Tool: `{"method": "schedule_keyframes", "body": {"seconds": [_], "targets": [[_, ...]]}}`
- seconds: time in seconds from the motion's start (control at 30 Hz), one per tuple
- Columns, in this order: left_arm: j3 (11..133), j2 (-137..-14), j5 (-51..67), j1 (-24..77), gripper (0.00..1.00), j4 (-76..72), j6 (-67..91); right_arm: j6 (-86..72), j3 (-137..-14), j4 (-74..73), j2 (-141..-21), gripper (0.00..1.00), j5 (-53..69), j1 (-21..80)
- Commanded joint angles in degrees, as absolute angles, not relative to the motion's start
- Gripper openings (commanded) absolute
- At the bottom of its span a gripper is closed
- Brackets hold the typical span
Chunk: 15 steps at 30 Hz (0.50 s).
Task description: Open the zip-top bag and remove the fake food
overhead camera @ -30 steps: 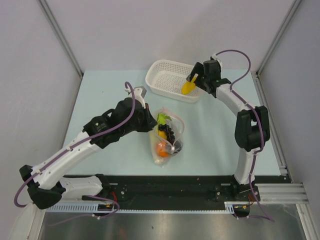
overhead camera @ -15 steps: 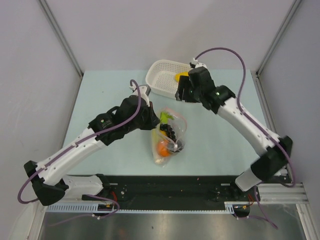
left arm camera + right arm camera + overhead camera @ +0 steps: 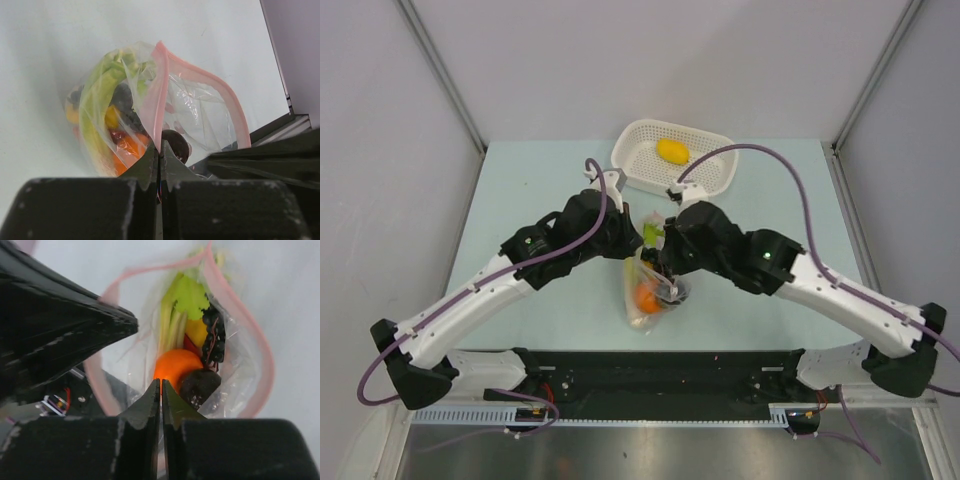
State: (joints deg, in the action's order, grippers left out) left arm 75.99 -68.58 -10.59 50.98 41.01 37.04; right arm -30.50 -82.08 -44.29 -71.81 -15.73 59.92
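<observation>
The clear zip-top bag (image 3: 638, 316) lies mid-table with its mouth held open. My left gripper (image 3: 160, 150) is shut on the bag's pink zip strip (image 3: 159, 85), lifting one lip. Inside the bag are fake food pieces: an orange (image 3: 175, 365), a dark round fruit (image 3: 200, 382), a dark berry cluster (image 3: 212, 337) and a green stalk (image 3: 187, 295). My right gripper (image 3: 160, 382) hangs at the open mouth with its tips right in front of the orange. Its jaws are together and nothing shows between them. A yellow lemon (image 3: 671, 150) lies in the basket.
The white perforated basket (image 3: 630, 165) stands at the back of the table, just beyond the bag. Both arms meet over the bag, the left gripper (image 3: 628, 243) and the right gripper (image 3: 665, 265) close together. Grey walls close the table's back and sides.
My right arm has swung from the basket down to the bag's mouth, leaving the lemon in the basket, and its jaws have closed. My left gripper kept its hold on the zip strip.
</observation>
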Motion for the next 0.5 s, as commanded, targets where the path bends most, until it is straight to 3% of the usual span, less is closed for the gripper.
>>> {"method": "schedule_keyframes", "body": {"seconds": [0.0,0.3,0.47], "targets": [[77.9,-68.3,-9.2,51.2,0.0,38.6,36.3,-31.9,-82.3,-45.0,-77.2,0.08,-14.2,59.6],[76.1,-68.1,-9.5,51.3,0.0,37.8,38.1,-33.8,-77.6,-45.7,-81.1,0.1,-6.5,52.4],[75.4,-70.0,-8.3,51.3,0.0,36.7,38.8,-32.2,-72.7,-45.3,-80.9,0.26,-2.6,52.2]]}}
